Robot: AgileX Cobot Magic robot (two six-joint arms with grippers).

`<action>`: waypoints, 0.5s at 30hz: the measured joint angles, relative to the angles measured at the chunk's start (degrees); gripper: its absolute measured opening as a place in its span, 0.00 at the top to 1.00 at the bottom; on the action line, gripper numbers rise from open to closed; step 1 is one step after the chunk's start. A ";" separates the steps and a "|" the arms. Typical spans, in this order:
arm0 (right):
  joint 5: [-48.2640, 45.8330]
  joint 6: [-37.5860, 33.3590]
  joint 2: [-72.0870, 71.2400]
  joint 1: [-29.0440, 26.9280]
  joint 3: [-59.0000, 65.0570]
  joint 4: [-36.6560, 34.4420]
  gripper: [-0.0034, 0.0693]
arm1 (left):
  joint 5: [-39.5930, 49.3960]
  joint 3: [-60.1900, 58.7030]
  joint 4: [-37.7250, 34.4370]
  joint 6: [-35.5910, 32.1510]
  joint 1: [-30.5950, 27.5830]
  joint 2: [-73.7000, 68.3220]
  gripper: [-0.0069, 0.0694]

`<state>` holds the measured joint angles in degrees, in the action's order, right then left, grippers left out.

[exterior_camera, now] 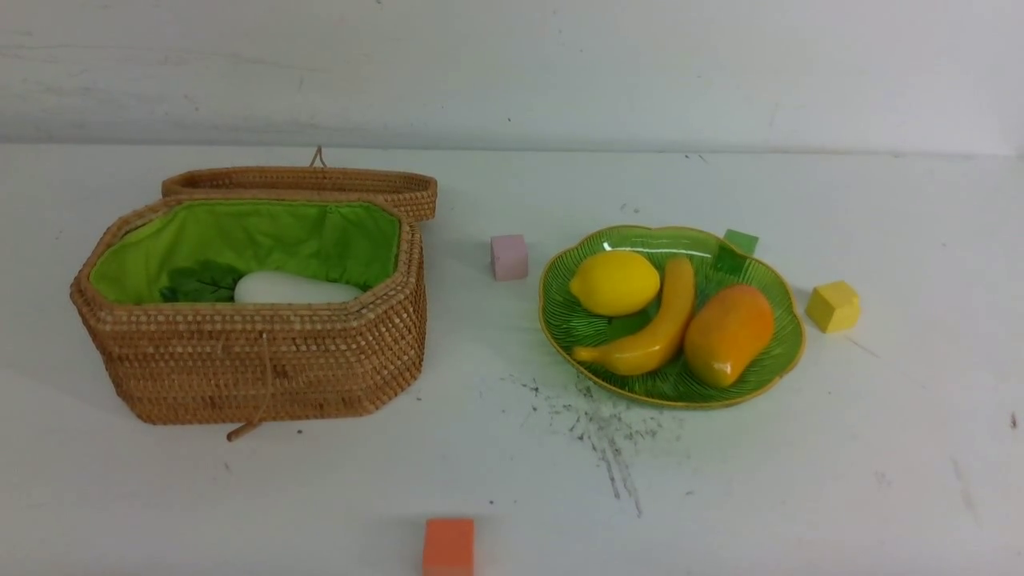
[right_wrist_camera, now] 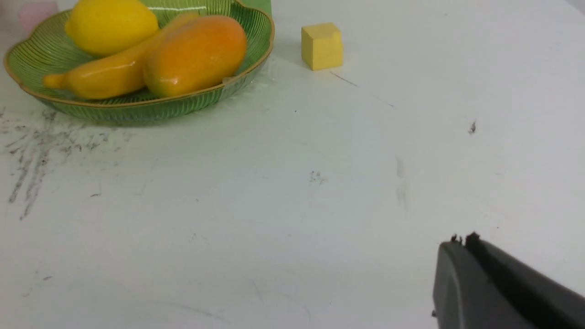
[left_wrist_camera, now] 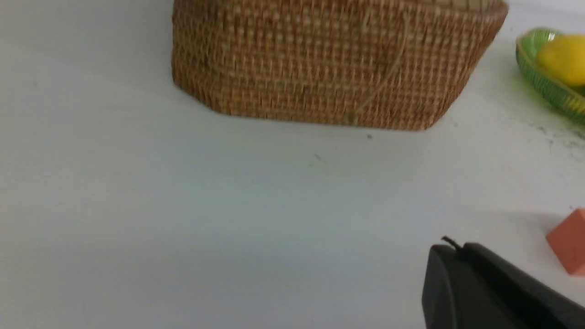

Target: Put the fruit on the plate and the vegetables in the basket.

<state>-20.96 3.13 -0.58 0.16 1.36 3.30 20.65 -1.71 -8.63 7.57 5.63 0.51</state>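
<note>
Our left gripper (left_wrist_camera: pixel 450 256) shows only as a dark tip low in its wrist view, fingers pressed together on nothing, hanging over bare table (left_wrist_camera: pixel 183 205) near an orange cube (left_wrist_camera: pixel 569 242); our right gripper (right_wrist_camera: pixel 461 256) looks the same, drawn together and empty, above open table well short of the plate (right_wrist_camera: pixel 137 107). Neither arm reaches into the front view, so we judge both drawn back toward our own side, wrists low and aimed forward across the table. Outward from the right claw, the lemon (exterior_camera: pixel 614 282), banana (exterior_camera: pixel 652 324) and mango (exterior_camera: pixel 728 334) lie together on the plate, touching one another. Outward from the left, the basket (exterior_camera: pixel 264 360) stands with its lid (exterior_camera: pixel 304 182) swung back; inside we see the white radish (exterior_camera: pixel 292 290) and dark green leaves (exterior_camera: pixel 200 282), but its near wall hides whatever else lies there, so we cannot confirm the carrot or cucumber. No vegetable lies out on the table, which suggests the sorting is done. The step in hand seems to be settling away: we should keep both claws clear of the basket wall and plate rim, and leave the pink (exterior_camera: pixel 510 257), green (exterior_camera: pixel 740 241) and yellow (exterior_camera: pixel 833 306) cubes alone.
</note>
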 joint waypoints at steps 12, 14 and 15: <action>0.00 0.00 0.00 0.00 0.00 0.00 0.92 | 0.53 0.01 -3.31 5.91 -0.07 0.00 0.93; 0.00 0.00 0.00 0.00 0.00 0.00 0.92 | 0.53 0.01 -3.31 5.91 -0.07 0.00 0.93; 0.00 0.00 0.00 0.00 0.00 0.00 0.92 | 0.53 0.01 -3.36 5.91 -0.07 0.00 0.93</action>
<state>-20.96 3.13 -0.58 0.16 1.36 3.30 21.18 -1.70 -11.99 13.48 5.55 0.51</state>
